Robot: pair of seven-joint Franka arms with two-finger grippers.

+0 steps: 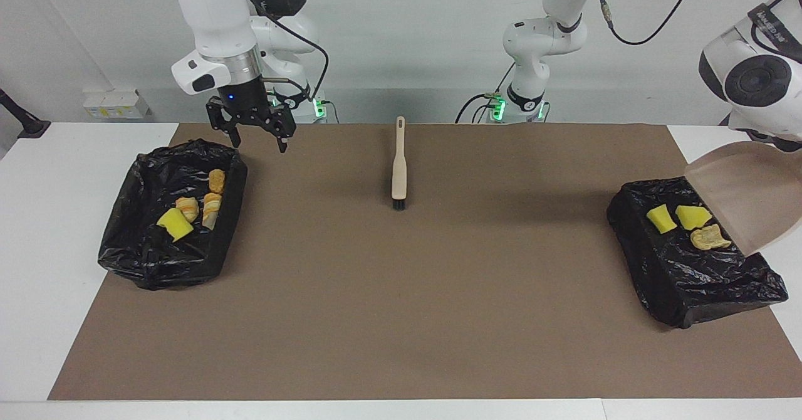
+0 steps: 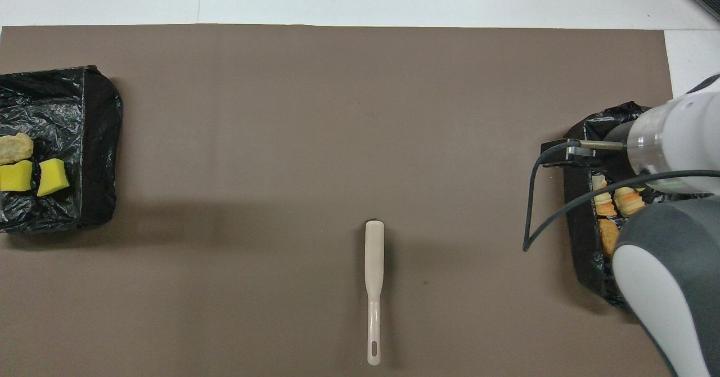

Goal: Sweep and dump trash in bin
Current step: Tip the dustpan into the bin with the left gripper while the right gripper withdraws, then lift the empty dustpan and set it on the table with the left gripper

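The trash lies in two black-lined bins. The bin at the left arm's end holds two yellow sponge chunks and a tan piece, also seen in the overhead view. The bin at the right arm's end holds a yellow sponge and three pastry bits. The left arm holds the beige dustpan tipped steeply over its bin; its gripper is hidden by the pan. My right gripper is open and empty, up by the brush-side edge of its bin.
A beige hand brush lies on the brown mat in the middle, near the robots, bristles pointing away from them. In the overhead view it lies alone. The right arm covers part of its bin there.
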